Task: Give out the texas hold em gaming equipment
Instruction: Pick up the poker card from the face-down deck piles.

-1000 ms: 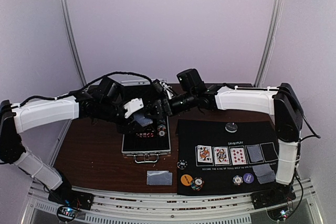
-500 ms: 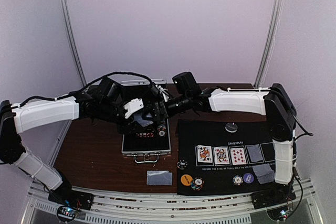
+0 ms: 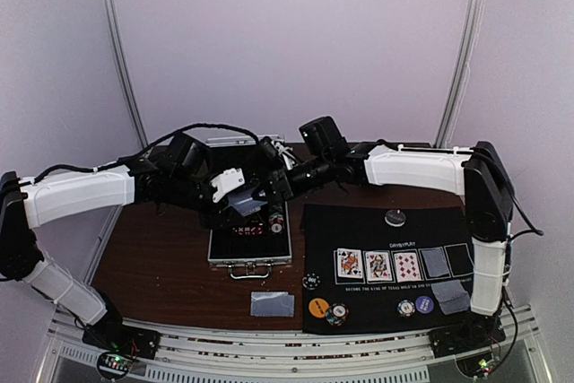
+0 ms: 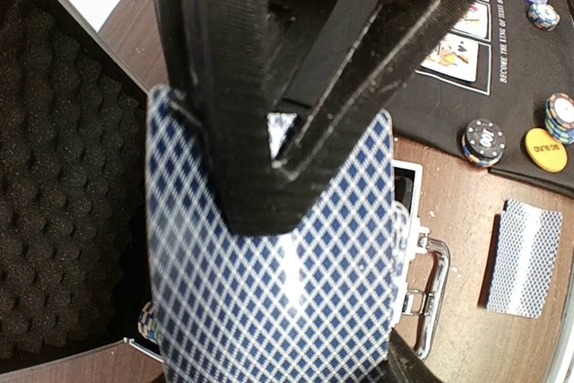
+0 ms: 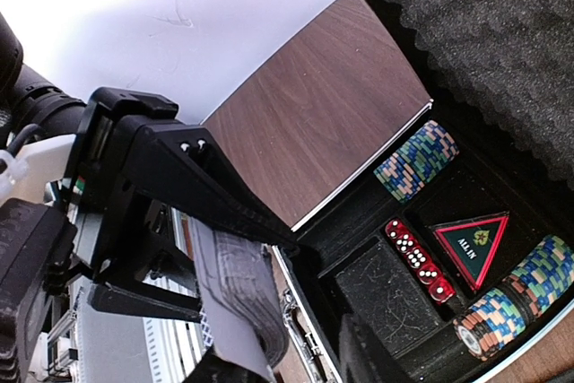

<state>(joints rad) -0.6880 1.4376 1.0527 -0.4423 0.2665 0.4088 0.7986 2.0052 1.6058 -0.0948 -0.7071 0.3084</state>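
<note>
A deck of blue-diamond-backed playing cards hangs over the open silver case. My left gripper is shut on it, one finger lying across the top card. In the right wrist view the deck fans downward. My right gripper stands open at its lower edge, a card corner against one finger. On the black mat lie three face-up cards and face-down cards. Chip stacks, an orange disc, a purple disc and a dark disc also sit there.
The case holds rows of chips, red dice and a triangular "all in" marker. Its foam-lined lid stands open behind. Face-down cards lie on the wooden table in front of the case handle.
My right gripper reached in toward the deck and drew back slightly, its jaws narrowing from wide open around the card edge. The left gripper has held the deck still.
</note>
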